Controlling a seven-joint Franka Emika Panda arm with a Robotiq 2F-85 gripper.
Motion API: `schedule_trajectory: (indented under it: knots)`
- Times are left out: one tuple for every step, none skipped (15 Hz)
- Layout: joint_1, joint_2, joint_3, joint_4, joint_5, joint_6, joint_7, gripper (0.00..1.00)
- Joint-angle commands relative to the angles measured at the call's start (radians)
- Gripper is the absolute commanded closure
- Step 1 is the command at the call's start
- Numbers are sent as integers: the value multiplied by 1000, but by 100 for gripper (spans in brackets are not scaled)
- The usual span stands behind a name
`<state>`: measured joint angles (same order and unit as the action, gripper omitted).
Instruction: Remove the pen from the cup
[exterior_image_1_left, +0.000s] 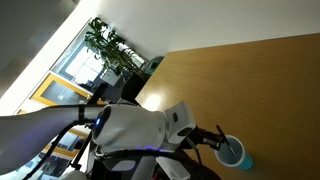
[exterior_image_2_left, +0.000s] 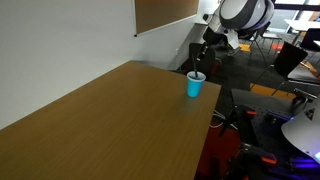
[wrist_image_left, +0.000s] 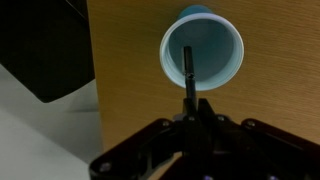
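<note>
The light-blue cup (wrist_image_left: 203, 47) stands upright on the wooden table near its edge, and shows in both exterior views (exterior_image_1_left: 236, 154) (exterior_image_2_left: 195, 86). In the wrist view, the thin dark pen (wrist_image_left: 188, 68) runs from my fingers to over the cup's pale inside. My gripper (wrist_image_left: 191, 106) is shut on the pen's upper end, directly above the cup (exterior_image_2_left: 203, 55). In an exterior view the pen (exterior_image_2_left: 197, 70) hangs down into the cup's opening. Its tip is still below the rim.
The wooden table (exterior_image_2_left: 110, 125) stretches away from the cup, whose edge lies close beside it (wrist_image_left: 92, 90). Past the edge are a dark chair or bin (wrist_image_left: 45, 50), office clutter (exterior_image_2_left: 290, 60) and a plant (exterior_image_1_left: 110, 45).
</note>
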<state>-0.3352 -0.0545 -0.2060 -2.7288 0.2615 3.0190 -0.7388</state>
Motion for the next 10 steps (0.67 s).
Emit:
schedule_trajectory:
  knots:
    - [-16,-62,7,-31,-35,36,45,98]
    - [-20,-71,9,-27,-44,30,54,98]
    - [-23,-76,10,-22,-53,22,62,98]
    - [-27,-83,11,-15,-64,7,62,98]
    - [-31,-88,12,-7,-76,-8,64,98]
    - [-39,-92,15,1,-99,-26,71,98]
    - [-48,-94,19,11,-126,-44,76,98]
    - [-57,-95,24,20,-147,-56,92,98]
    - [-64,-101,28,35,-169,-88,109,98]
    - [-10,-110,-33,51,-227,-121,157,98]
